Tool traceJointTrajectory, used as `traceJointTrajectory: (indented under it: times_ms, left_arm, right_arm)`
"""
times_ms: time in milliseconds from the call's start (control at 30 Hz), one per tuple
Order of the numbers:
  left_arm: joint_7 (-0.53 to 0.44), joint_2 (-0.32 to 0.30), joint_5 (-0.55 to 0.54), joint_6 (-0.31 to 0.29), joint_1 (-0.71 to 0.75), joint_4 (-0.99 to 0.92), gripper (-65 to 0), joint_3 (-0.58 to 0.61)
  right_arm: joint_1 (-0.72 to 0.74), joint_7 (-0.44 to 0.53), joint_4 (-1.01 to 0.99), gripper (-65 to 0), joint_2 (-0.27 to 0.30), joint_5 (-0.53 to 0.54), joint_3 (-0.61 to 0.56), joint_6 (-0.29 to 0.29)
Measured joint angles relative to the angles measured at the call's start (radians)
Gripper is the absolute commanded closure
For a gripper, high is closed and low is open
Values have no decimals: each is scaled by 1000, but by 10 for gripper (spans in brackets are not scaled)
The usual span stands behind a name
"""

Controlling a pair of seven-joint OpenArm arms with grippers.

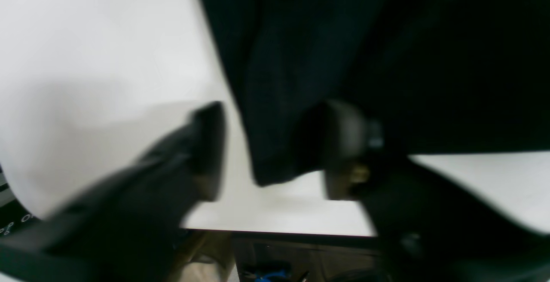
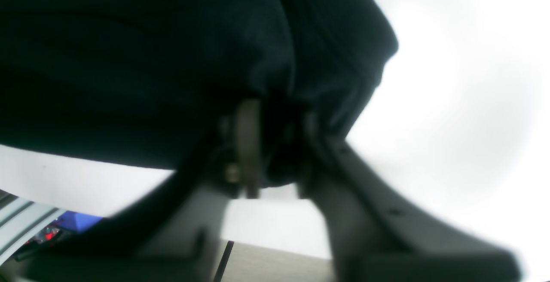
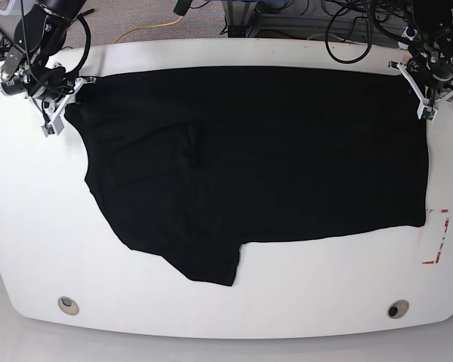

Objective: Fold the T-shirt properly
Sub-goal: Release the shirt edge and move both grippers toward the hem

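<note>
The black T-shirt (image 3: 257,158) lies spread flat on the white table (image 3: 30,226), print hidden, one sleeve pointing to the front edge. At the shirt's far corner on the base view's left, my right gripper (image 3: 57,113) is closing on the cloth. Its wrist view shows the right gripper (image 2: 277,148) still partly open, with a bunched fold of the T-shirt (image 2: 129,58) between its fingers. My left gripper (image 3: 426,102) is at the far corner on the right. In its wrist view the left gripper (image 1: 275,153) is open, with a corner of the T-shirt (image 1: 300,58) between the fingers and table showing beside one finger (image 1: 210,148).
A red tape mark (image 3: 438,237) lies on the table just right of the shirt. Two round holes (image 3: 68,305) (image 3: 395,308) sit near the front edge. Cables and equipment (image 3: 287,15) crowd the floor behind the table's far edge.
</note>
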Motion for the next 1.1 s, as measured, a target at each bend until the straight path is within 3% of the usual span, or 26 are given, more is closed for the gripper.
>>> traceJointTrajectory:
  times_ms: [100,333,600,667,733,833,900,967,1100]
  left_arm:
    - [-6,2,0,0,19,3,-117,0]
    - [5,2,8,-3,106,124,-119,0]
    - [6,-2,11,-3,142,131,-121,0]
    - [8,-4,13,-3,145,131,-121,0]
    - [8,-3,13,-3,144,132,-138,0]
    - [8,-3,12,-3,141,137,-231,3]
    - [10,-2,11,-3,130,151,-336,4]
    - [16,2,14,-3,116,179,-396,4]
    - [9,2,2,-3,62,226,-383,4]
  right_arm:
    - [-3,2,0,0,1,2,0,0]
    - [-68,4,8,0,23,29,2,4]
    - [-140,-8,105,-13,47,0,8,2]
    - [-147,-3,128,-65,47,3,8,2]
    - [-150,-3,151,-162,46,2,8,2]
    - [-156,-8,202,-306,40,2,8,3]
    - [-153,-7,244,-401,39,0,8,2]
    - [-145,-3,278,-445,39,7,8,2]
    - [-77,-7,302,-452,39,5,8,3]
